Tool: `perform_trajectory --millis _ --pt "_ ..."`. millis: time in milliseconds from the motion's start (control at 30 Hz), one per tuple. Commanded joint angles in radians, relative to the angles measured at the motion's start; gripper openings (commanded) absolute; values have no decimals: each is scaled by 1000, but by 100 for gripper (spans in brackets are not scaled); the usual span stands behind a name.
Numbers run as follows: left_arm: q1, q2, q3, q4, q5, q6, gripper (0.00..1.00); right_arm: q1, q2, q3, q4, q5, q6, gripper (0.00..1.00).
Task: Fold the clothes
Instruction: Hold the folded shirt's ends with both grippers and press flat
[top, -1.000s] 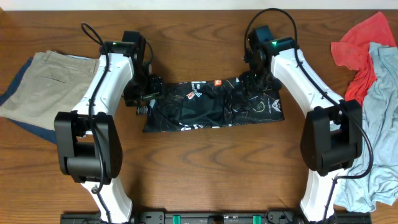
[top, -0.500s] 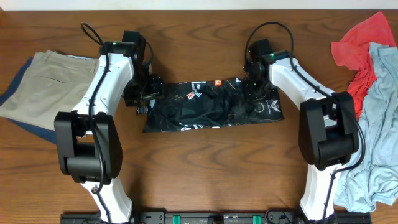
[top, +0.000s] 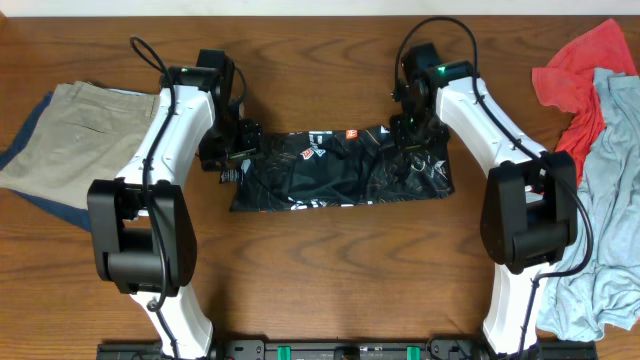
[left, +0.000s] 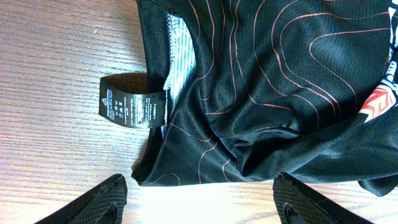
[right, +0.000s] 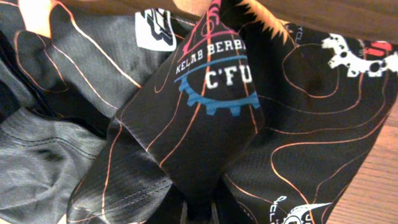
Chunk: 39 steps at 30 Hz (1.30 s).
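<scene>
Right fingers (top: 408, 138) have pinched the jersey (top: 330, 178) on the wooden table (top: 320, 270); left fingers (top: 229, 162) gape.

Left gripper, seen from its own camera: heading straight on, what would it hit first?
Probably the black jersey, its crumpled edge just ahead of the open left gripper; depth is unclear.

A pinched fold of the jersey (right: 205, 124) hides the fingertips of the right gripper (top: 407, 132); fingers (left: 102, 200) of the left gripper (left: 202, 205) run off the lower edge; the label (left: 134, 102) print is illegible.
</scene>
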<state>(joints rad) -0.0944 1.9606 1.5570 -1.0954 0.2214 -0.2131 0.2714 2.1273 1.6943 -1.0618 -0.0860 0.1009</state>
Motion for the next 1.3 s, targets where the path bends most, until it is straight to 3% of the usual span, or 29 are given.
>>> perform_trajectory --millis 0,367,433,500,567,667,700,767,800,833,900,1200,1267 --pt "0 -8 -9 -3 -9 -9 77 -6 5 20 -9 3 -5 7" --pt "0 -8 -9 -3 -9 -9 77 -4 5 19 -36 7 -9 13" --pt "0 -8 -9 -3 -9 -9 77 -5 5 19 -39 7 -9 11" --pt "0 -8 -9 -3 -9 -9 77 -5 5 19 -38 -6 -9 1" --pt "0 -8 -9 -2 -9 -9 77 -3 5 19 -25 -72 -33 1" --pt "0 -8 -9 1 -9 -10 77 10 5 19 18 -339 -196 1" --pt "0 -8 -9 1 -9 -10 77 15 5 19 31 -426 -252 4" --pt "0 -8 -9 0 -9 -10 77 24 5 19 60 -516 -297 35" --pt "0 -8 -9 0 -9 -9 77 27 5 19 76 -521 -296 46" --pt "0 -8 -9 -3 -9 -9 77 30 5 19 89 -520 -296 50" --pt "0 -8 -9 -6 -9 -9 77 31 5 19 101 -507 -288 55" --pt "0 -8 -9 -11 -20 -9 78 7 -9 20 35 -338 -205 54" --pt "0 -8 -9 -11 -44 -9 84 -5 -23 20 17 -309 -202 54"
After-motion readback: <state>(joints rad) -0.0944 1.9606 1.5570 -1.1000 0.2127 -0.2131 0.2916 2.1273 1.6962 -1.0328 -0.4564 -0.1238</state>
